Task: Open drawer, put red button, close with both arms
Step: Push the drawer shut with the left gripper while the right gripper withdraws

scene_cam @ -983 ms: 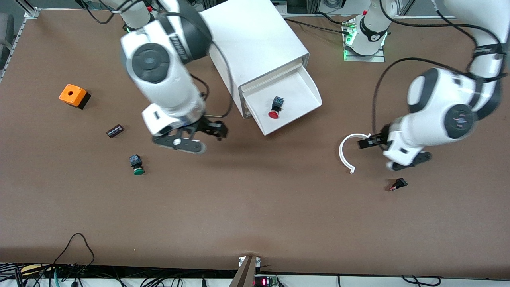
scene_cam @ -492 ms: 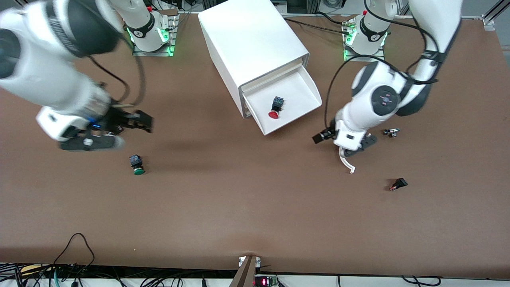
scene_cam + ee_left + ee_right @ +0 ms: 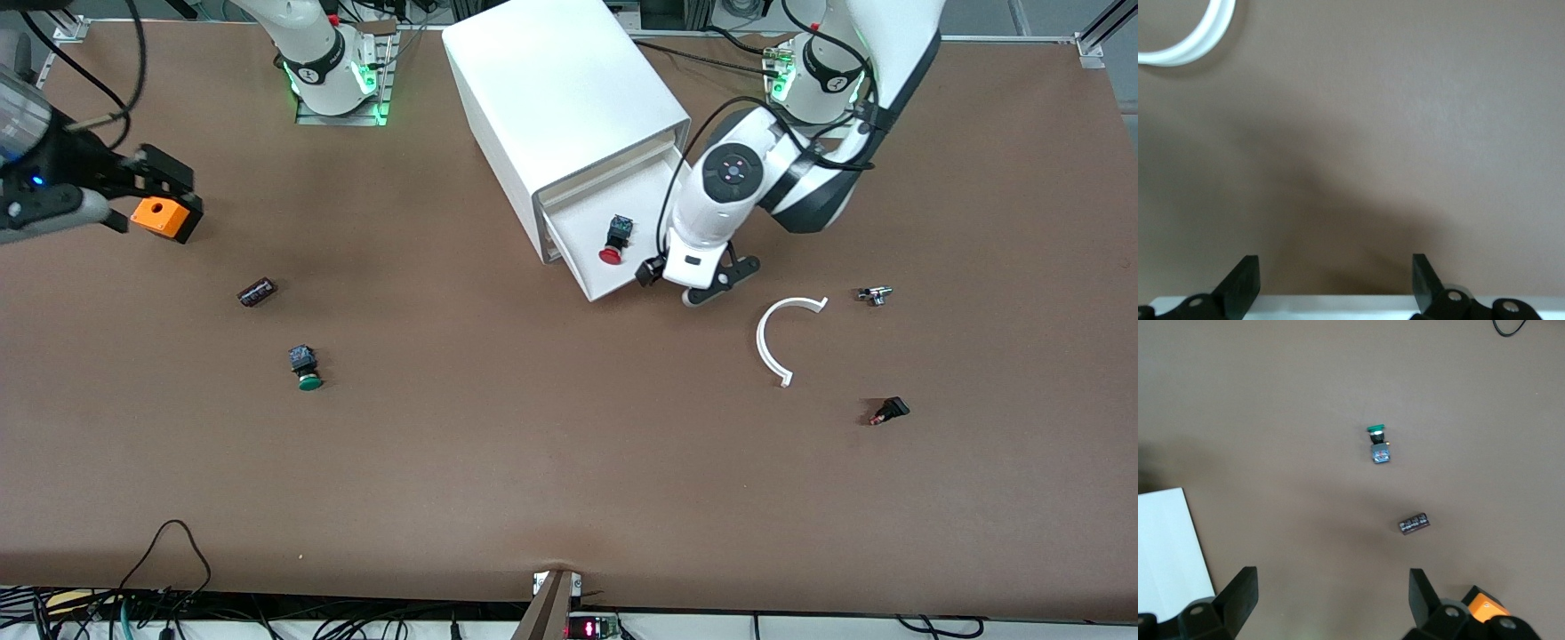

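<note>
The white cabinet [image 3: 560, 89] has its lowest drawer [image 3: 645, 197] pulled out. The red button [image 3: 612, 242] lies on its side in the drawer. My left gripper [image 3: 683, 283] is open and empty, low at the drawer's front lip, near its middle. In the left wrist view the gripper [image 3: 1335, 267] shows the white lip [image 3: 1338, 305] between its fingers. My right gripper [image 3: 142, 182] is open and empty, up over the orange box [image 3: 162, 213] at the right arm's end. It shows open in the right wrist view [image 3: 1331, 587].
A green-capped button [image 3: 307, 369] and a dark cylinder [image 3: 257, 292] lie toward the right arm's end. A white curved piece [image 3: 772, 342], a small metal part [image 3: 875, 295] and a black switch with a red tip [image 3: 889, 411] lie toward the left arm's end.
My left gripper swung from the white curved piece to the drawer's front lip. My right gripper moved away from the cabinet to the orange box. The red button has not moved.
</note>
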You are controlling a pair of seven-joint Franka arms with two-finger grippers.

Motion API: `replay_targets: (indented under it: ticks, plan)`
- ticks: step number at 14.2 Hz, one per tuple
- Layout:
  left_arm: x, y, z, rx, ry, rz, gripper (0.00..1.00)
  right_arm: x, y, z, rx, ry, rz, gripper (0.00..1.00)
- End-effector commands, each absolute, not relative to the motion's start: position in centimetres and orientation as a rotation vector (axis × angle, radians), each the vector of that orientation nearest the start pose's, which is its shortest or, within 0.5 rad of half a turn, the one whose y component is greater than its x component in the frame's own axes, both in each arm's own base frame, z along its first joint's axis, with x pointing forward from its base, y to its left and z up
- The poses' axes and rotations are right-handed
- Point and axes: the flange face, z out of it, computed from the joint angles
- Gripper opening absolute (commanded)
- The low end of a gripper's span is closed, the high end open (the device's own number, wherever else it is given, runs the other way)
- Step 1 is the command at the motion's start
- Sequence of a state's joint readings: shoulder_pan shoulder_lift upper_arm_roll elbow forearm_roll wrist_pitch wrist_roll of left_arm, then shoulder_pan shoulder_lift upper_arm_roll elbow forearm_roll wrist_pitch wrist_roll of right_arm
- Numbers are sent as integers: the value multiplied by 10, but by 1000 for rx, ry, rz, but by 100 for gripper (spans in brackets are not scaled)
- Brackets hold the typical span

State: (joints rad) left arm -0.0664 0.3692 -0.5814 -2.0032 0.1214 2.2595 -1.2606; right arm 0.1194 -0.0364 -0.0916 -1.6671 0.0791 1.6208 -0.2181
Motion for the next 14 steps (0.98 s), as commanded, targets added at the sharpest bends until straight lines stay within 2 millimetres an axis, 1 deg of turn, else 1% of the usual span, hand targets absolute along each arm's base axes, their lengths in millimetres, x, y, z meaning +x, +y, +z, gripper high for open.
replay_targets:
  ticks: [1, 3, 5, 7, 9, 10, 13, 14]
  plan:
    - [463, -369, 288, -3028, -855, 177, 100, 542, 23, 599, -3044, -419, -14, 100]
    - [445, -386, 285, -3038, -838, 202, 100, 543, 23, 600, -3072, -434, -11, 100]
    - [432, -398, 284, -3047, -822, 214, 100, 545, 24, 598, -3092, -432, -5, 100]
    - [419, -410, 273, -3052, -772, 269, 100, 549, 25, 596, -3113, -433, 3, 100]
    - [411, -420, 263, -3070, -750, 306, 100, 554, 24, 599, -3126, -441, -3, 100]
    - [407, -425, 263, -3082, -738, 312, 100, 555, 23, 602, -3126, -441, -17, 100]
    - [394, -438, 265, -3094, -693, 315, 100, 559, 23, 603, -3127, -441, -19, 100]
    - [387, -445, 267, -3100, -672, 313, 100, 559, 23, 606, -3125, -445, -27, 100]
